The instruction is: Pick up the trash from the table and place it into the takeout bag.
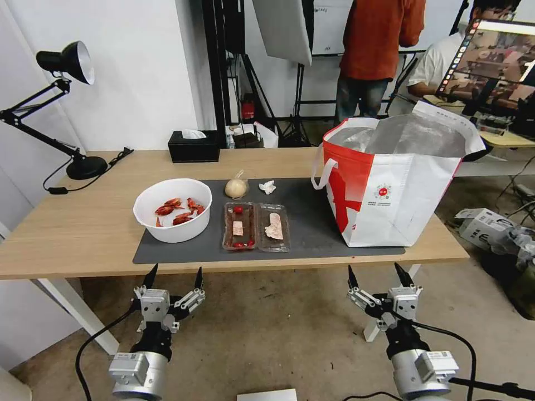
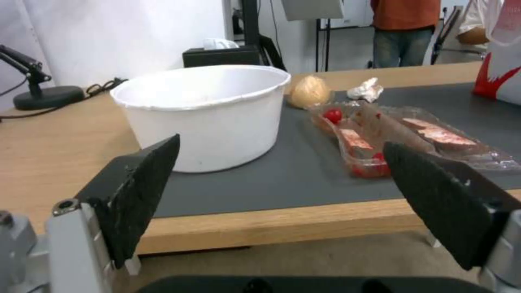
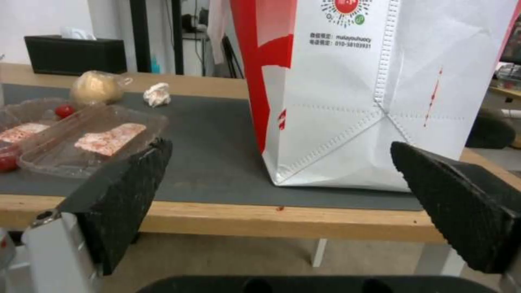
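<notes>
counter (image 1: 83,234): light matt wood; mat (image 1: 312,223): dark grey, matt; tray (image 1: 256,225): clear glossy plastic; takeout bag (image 1: 401,195): silver foil lining.

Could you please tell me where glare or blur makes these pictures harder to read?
Head view: the takeout bag's foil lining shines pale, and straight edges bow near the frame's borders. Left wrist view: the clear tray glints and the near fingertips look soft. Right wrist view: the bag's small print is blurry.
</notes>
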Controlling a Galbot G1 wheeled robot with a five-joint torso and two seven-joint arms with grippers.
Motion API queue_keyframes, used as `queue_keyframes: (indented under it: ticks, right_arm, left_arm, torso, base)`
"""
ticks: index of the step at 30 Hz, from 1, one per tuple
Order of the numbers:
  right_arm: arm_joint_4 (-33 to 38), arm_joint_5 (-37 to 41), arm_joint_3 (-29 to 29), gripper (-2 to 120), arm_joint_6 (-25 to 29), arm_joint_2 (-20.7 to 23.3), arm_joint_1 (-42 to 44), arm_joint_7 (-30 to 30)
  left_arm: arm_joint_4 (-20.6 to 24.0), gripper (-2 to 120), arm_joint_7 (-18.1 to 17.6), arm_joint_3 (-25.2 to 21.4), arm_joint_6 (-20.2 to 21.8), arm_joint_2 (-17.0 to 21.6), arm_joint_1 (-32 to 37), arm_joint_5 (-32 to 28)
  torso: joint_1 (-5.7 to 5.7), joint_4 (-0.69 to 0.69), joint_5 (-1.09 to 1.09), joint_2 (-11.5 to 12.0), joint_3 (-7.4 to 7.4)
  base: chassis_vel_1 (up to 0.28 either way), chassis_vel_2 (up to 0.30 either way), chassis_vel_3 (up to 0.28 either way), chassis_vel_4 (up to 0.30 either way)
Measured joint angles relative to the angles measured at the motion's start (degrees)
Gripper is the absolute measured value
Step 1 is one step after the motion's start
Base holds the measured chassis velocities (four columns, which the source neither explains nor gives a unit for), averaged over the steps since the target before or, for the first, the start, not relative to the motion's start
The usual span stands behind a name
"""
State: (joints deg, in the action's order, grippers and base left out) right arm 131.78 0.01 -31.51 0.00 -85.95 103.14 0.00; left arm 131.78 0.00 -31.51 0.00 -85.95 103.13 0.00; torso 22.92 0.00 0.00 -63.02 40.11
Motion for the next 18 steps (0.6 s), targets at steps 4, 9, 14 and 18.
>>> queue_keyframes:
  ticks: [4,9,14,18]
  right_arm:
    - [0.0,0.0,0.0,100,0.0,0.0,0.0,0.0]
    - [0.0,0.0,0.0,100,0.0,0.0,0.0,0.0]
    - [0.0,0.2,0.0,100,-0.2,0.2,0.0,0.0]
    - [1.7,3.7,-1.3,100,-5.0,2.8,-0.3,-0.1]
  left_arm:
    - [0.0,100,0.0,0.0,0.0,0.0,0.0,0.0]
    - [0.0,100,0.0,0.0,0.0,0.0,0.0,0.0]
    - [0.0,100,0.0,0.0,0.0,0.0,0.0,0.0]
    - [1.0,100,-0.7,-0.8,3.0,-0.1,-0.2,-2.6]
  torso:
    - [0.00,0.00,0.00,0.0,0.00]
    - [0.00,0.00,0.00,0.0,0.00]
    - [0.00,0.00,0.00,0.0,0.00]
    - [0.00,-0.01,0.00,0.0,0.00]
  base:
    - [0.000,0.000,0.000,0.000]
    - [0.000,0.000,0.000,0.000]
    - [0.000,0.000,0.000,0.000]
    - [0.000,0.000,0.000,0.000]
